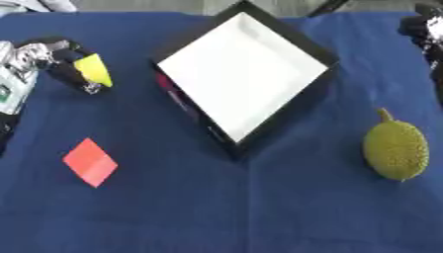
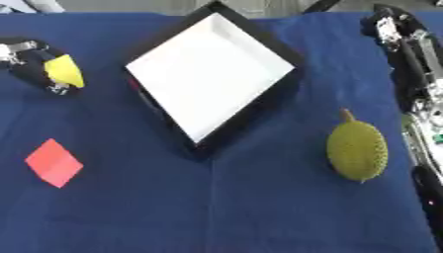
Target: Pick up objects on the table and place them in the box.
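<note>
A black box with a white inside (image 1: 242, 71) sits turned like a diamond at the middle back of the blue table. At the far left my left hand (image 1: 54, 58) is curled round a yellow object (image 1: 93, 69), left of the box. A green spiky fruit with a short stem (image 1: 395, 148) lies on the cloth at the right. At the front left lies a red cube (image 1: 89, 162). My right hand (image 2: 391, 25) is at the upper right corner, away from every object, and its arm runs down the right edge.
The blue cloth (image 1: 259, 207) covers the whole table, with open cloth across the front. A white and green part of the left arm (image 1: 13, 84) shows at the left edge.
</note>
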`<action>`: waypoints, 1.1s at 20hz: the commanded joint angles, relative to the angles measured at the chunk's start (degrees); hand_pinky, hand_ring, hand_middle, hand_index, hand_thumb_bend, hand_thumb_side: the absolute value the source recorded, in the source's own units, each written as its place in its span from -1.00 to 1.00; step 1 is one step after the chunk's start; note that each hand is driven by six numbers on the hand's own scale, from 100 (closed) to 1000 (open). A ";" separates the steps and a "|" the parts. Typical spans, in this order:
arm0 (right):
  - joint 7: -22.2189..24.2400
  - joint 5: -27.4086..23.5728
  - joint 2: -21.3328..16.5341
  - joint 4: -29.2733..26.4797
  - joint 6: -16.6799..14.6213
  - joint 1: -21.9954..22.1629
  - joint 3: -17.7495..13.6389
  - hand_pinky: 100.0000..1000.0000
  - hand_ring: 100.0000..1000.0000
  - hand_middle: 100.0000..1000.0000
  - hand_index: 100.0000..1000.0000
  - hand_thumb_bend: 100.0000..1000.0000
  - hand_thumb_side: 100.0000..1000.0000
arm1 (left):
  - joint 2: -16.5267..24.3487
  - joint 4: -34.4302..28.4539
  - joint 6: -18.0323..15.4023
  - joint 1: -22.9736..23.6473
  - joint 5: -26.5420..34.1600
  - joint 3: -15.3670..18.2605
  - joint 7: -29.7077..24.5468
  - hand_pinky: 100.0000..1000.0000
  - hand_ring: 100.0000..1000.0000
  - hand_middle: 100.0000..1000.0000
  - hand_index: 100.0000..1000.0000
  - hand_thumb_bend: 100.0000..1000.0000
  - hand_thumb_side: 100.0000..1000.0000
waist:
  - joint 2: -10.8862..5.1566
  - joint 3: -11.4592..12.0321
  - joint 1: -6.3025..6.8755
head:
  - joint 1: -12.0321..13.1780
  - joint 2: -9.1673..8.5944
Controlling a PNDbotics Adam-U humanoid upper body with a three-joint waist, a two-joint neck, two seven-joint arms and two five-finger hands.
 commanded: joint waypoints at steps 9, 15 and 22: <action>0.19 0.34 -0.77 -0.67 -0.10 -0.58 -0.19 1.00 0.65 0.41 0.70 -1.00 0.36 | 0.77 -0.25 1.69 -1.34 -0.93 0.93 2.03 0.53 0.61 0.61 0.42 -0.46 -1.00 | -0.41 0.01 0.07 | 0.44 -0.78; 0.21 0.28 -0.92 -0.60 -0.13 -0.44 -0.28 1.00 0.65 0.42 0.70 -1.00 0.37 | 1.43 -1.64 1.59 -1.81 -1.31 0.14 2.65 0.46 0.50 0.48 0.16 -0.51 -1.00 | -0.69 0.14 0.19 | 0.11 -0.05; 0.18 -0.14 -2.05 -0.78 -0.48 -0.10 -0.47 1.00 0.65 0.42 0.70 -1.00 0.34 | 2.80 -12.46 1.88 -4.34 3.43 0.63 2.08 0.43 0.49 0.47 0.14 -0.65 -1.00 | -1.97 0.76 0.54 | -0.82 1.27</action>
